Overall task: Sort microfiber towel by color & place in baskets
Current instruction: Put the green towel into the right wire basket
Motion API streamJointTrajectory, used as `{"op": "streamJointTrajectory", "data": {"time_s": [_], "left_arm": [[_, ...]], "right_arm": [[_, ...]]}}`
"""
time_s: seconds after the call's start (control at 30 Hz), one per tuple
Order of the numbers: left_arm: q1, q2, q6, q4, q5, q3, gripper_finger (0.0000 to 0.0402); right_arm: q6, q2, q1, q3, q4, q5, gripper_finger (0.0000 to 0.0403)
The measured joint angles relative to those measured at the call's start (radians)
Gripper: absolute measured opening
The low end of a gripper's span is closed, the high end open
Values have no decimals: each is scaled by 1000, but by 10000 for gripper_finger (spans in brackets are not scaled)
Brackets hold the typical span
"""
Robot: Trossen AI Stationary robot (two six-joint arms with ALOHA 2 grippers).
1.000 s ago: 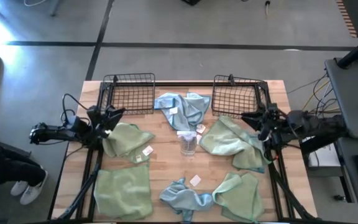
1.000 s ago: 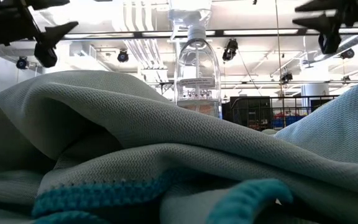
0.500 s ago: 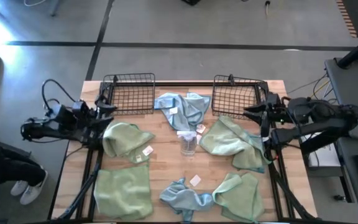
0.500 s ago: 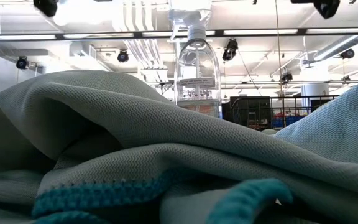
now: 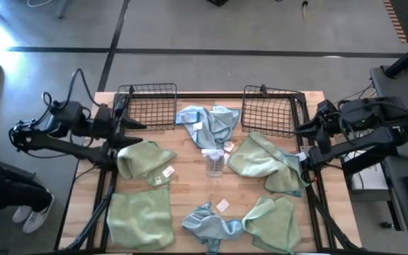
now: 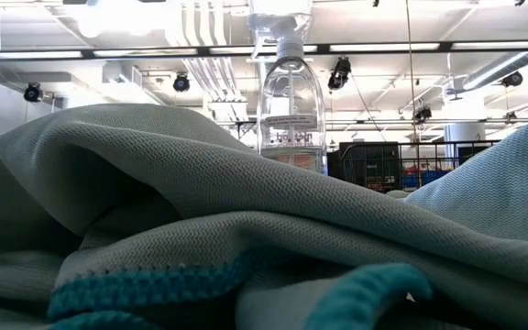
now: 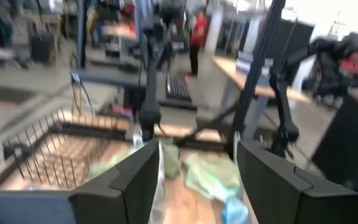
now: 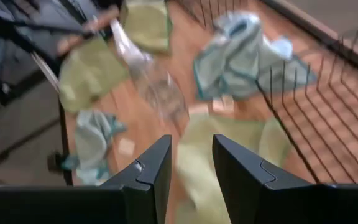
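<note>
Where towels point(image 5: 146, 159) lie, wooden table point(image 5: 190, 177), concrete floor point(image 5: 190, 28)

From my seat: pale green towels point(image 5: 144, 158), light blue towels point(image 5: 207, 122) with white tags, black wire-mesh baskets point(image 5: 147, 106), light wood-grain counter point(image 5: 190, 177).

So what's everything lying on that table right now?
Green towels: four, pale green; one left of centre, one at the near left corner, one right of centre, one at the near right.
Blue towels: two, light blue; one between the baskets, one at the near edge.
Baskets: two, black wire mesh, empty; far left, far right.
Bottle: one, clear, at the table's centre.
Left gripper: fingers open, above the left basket's edge.
Right gripper: fingers apart, beside the right basket.
</note>
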Motion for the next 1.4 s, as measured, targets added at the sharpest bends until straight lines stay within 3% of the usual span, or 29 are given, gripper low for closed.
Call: {"op": "streamJointTrajectory", "data": {"time_s": [0.23,0.4,0.63,0.93,1.13,1.4], "left_arm": [[0,166,-69,-305,7,174,201],[0,244,-112,-412,8,260,201],[0,308,-128,-580,-36,340,201],[0,325,-134,-596,-57,302,201],[0,316,-123,-602,-58,259,201],[0,320,-49,-555,-104,255,201]], "right_arm": [[11,71,0,38,-209,-54,111],[9,88,0,29,-211,-111,111],[-46,103,0,29,-211,-102,111],[-95,134,0,-3,-212,-12,111],[-98,182,0,-70,-212,-98,111],[-150,274,0,-175,-206,-93,111]]}}
